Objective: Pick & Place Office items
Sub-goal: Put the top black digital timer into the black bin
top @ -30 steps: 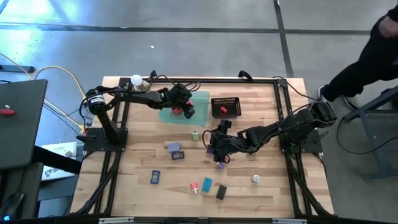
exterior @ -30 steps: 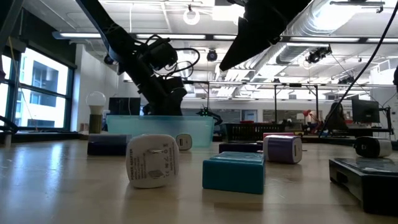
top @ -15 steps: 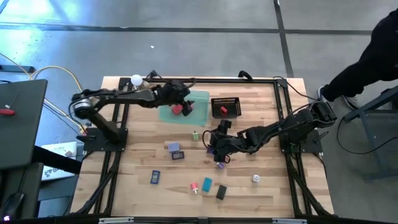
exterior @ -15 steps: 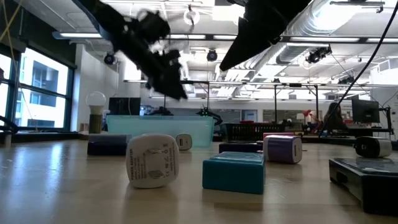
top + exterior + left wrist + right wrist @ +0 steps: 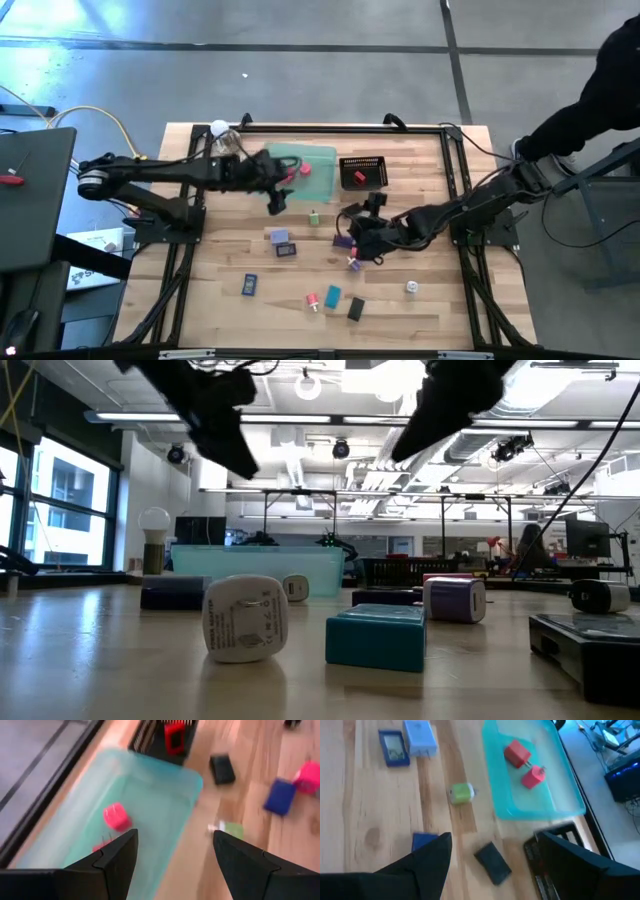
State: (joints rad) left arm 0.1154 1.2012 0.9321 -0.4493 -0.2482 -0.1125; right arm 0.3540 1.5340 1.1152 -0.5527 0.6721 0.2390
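Office items lie scattered over the wooden table: two red blocks rest inside the translucent green tray at the far side, a green piece sits just in front of the tray, and a teal block, a black piece, a blue piece and a white plug lie nearer the front edge. Another red item sits in the black mesh basket beside the tray.

The left gripper hangs above the tray's near left corner, its fingers spread with nothing between them. The right gripper is well above the middle of the table, fingers apart; a purple item shows right at its tip, but it lies below, untouched. The wrist view is smeared, so the small pieces there are hard to name.

From table height both arms are dark shapes cut off at the top. Beyond the table stretches a grey concrete floor, a person standing at the right edge, mostly out of frame.
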